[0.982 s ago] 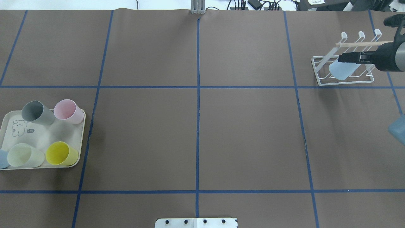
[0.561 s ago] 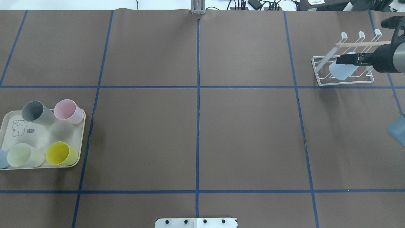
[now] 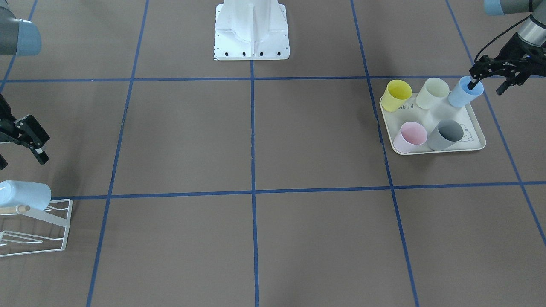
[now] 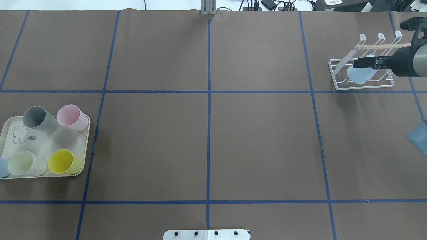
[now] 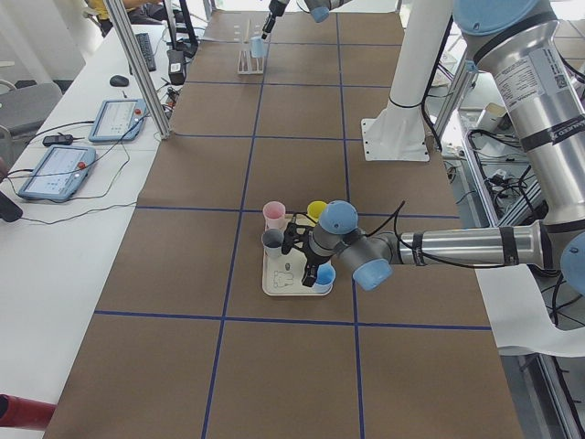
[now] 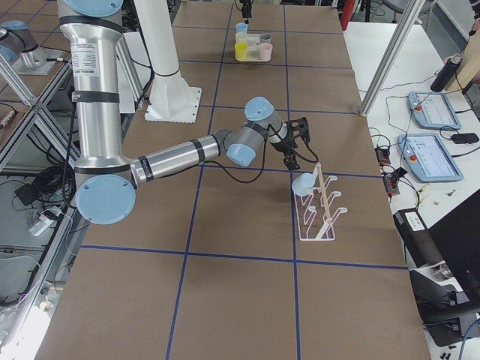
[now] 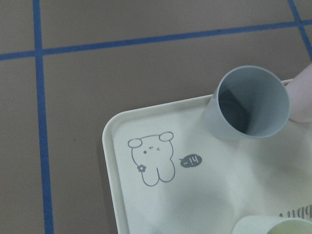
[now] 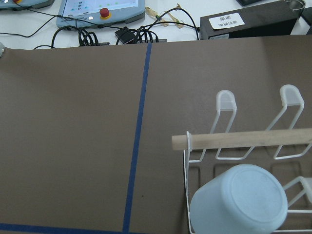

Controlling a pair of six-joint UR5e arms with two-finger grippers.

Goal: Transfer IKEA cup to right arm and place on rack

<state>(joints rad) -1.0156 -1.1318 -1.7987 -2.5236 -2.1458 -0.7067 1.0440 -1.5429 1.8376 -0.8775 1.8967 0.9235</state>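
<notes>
A pale blue IKEA cup (image 4: 358, 76) hangs mouth-down on a prong of the white wire rack (image 4: 337, 85), just under its wooden dowel (image 8: 243, 139). The cup also shows in the front view (image 3: 23, 194) and the right wrist view (image 8: 239, 202). My right gripper (image 3: 42, 148) is open and empty, just above the cup and apart from it. My left gripper (image 3: 485, 87) is open over the cream tray (image 3: 473, 147). Both fingers are still higher than the rim of a blue cup (image 3: 463, 96).
The tray at the table's left end also holds yellow (image 3: 396, 94), cream (image 3: 431, 91), pink (image 3: 410, 135) and grey (image 3: 445, 134) cups. The robot base (image 3: 251, 30) stands at the table's near edge. Blue tape lines cross the brown table.
My right gripper has barely moved. The cup, the rack and the tray's cups have not moved.
</notes>
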